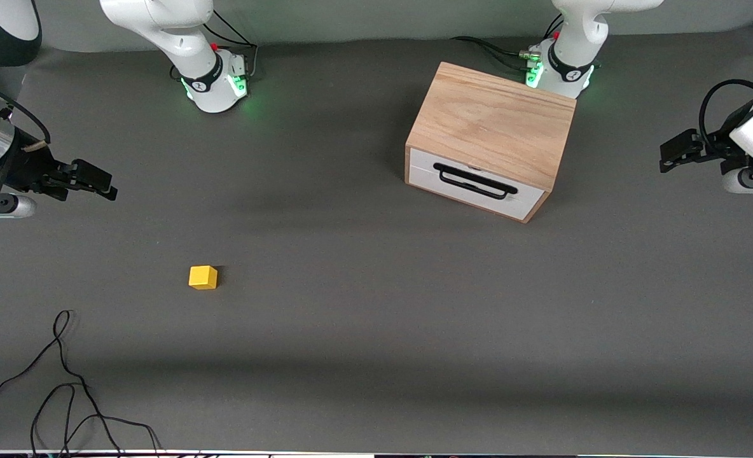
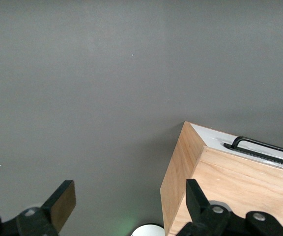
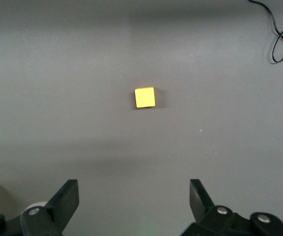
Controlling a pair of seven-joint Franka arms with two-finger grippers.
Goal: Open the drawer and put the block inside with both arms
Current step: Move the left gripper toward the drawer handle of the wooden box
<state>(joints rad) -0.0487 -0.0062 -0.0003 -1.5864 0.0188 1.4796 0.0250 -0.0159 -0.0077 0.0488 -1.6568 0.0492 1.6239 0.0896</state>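
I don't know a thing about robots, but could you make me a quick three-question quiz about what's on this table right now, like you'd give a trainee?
1. True or false: the white-fronted drawer of the light-wood box cabinet is pulled open.
2. Which is nearer the front camera: A) the small bright yellow cube block, B) the cabinet?
3. Fill in: the left gripper and right gripper each hold ____.

Key
1. False: the drawer is shut, its black bar handle untouched.
2. A: the block sits alone on the grey table, toward the right arm's end.
3. Nothing: both are open, out at the table's two ends.
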